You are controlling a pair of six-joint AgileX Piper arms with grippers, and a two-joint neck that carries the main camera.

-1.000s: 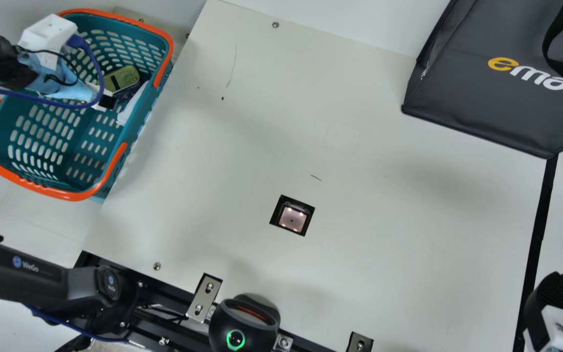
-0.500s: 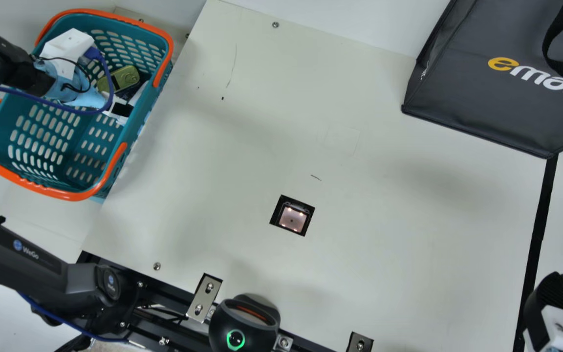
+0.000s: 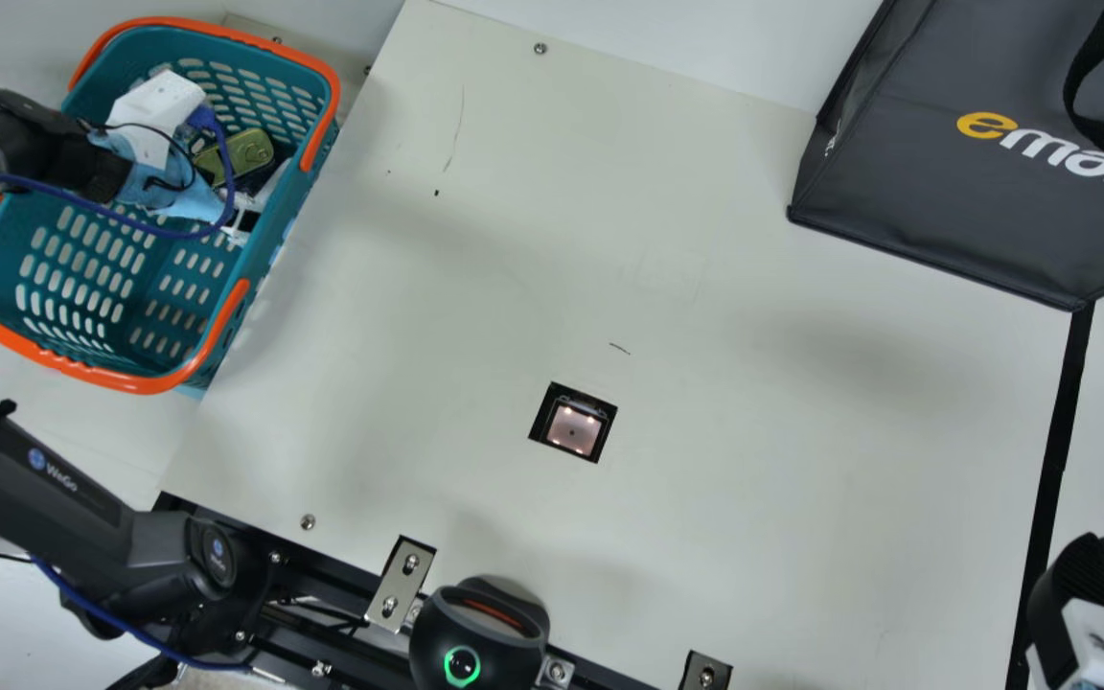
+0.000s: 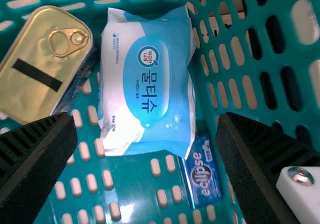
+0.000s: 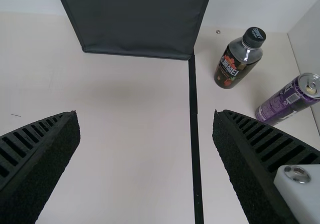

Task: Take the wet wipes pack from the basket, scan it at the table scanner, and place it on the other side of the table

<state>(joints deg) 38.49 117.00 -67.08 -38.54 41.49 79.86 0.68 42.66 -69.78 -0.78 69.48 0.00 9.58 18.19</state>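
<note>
Over the teal basket (image 3: 145, 385) at the upper left, my left gripper (image 3: 238, 222) reaches down inside the walls. The left wrist view has the white and blue wet wipes pack (image 4: 147, 83) lying in the basket, beyond the open fingers of my left gripper (image 4: 147, 129); nothing is between them. The table scanner (image 3: 573, 427) is a lit square set into the table. At the lower right edge stands my right gripper (image 3: 1084, 580), and in the right wrist view my right gripper (image 5: 146, 124) is open and holds nothing.
Beside the pack lie a gold can (image 4: 45, 63) and a small blue eclipse pack (image 4: 202, 174). A dark bag (image 3: 974, 182) stands at the upper right. Beyond the black line (image 5: 194, 134) are a bottle (image 5: 239, 58) and a purple can (image 5: 285, 101).
My left gripper has moved right and slightly down across the basket. The right arm and the basket have kept still.
</note>
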